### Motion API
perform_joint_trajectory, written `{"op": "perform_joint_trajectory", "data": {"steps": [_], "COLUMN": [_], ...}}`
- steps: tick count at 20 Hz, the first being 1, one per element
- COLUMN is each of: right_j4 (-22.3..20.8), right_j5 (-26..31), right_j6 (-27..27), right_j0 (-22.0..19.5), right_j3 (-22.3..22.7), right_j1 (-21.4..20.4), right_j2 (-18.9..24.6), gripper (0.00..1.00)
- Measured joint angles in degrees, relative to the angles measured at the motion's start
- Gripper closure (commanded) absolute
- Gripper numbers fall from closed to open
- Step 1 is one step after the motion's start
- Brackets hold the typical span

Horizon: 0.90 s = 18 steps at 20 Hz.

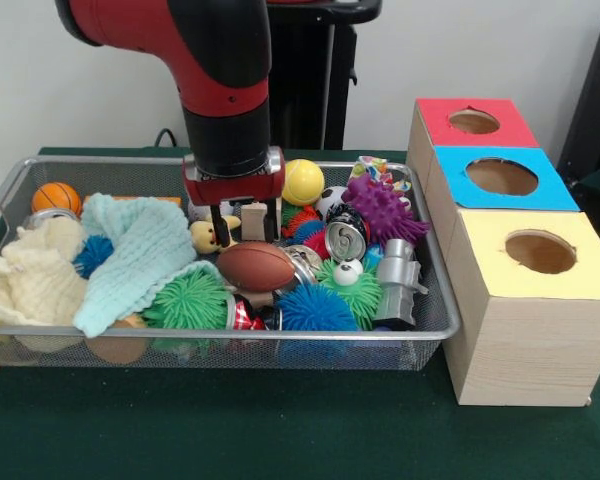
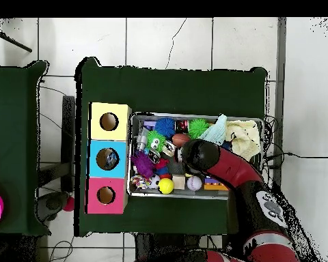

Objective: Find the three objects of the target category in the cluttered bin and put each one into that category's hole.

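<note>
On the green desk (image 1: 280,430), over the bin (image 1: 220,335), claw (image 1: 242,226) hung fully open and empty just behind the football (image 1: 255,266), ready to pick.

This looks like a robotics lab: a red and black robot arm (image 1: 215,80) stands at a table (image 1: 280,430) draped in green cloth, on a white tiled floor (image 2: 167,41) with loose cables (image 2: 54,167), beside three wooden boxes (image 1: 510,250) with colour-coded holes.
</note>
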Motion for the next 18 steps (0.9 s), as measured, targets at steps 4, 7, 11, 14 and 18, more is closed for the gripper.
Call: {"op": "perform_joint_trajectory", "data": {"steps": [4, 7, 11, 14, 18], "right_j4": [0.0, -0.9, -2.3, -3.6, -7.1], "right_j5": [-1.1, -1.9, -2.0, -2.0, -2.0], "right_j6": [0.0, 0.0, 0.0, 0.0, 0.0], "right_j0": [-0.1, -0.1, -0.1, 0.1, 0.6], "right_j3": [0.0, -0.1, -0.5, -1.2, -3.2], "right_j1": [0.5, 1.1, 1.6, 2.0, 2.6], "right_j2": [0.3, 0.3, 0.3, 0.1, -0.4], "gripper": [0.0, 0.0, 0.0, 0.0, 0.0]}}
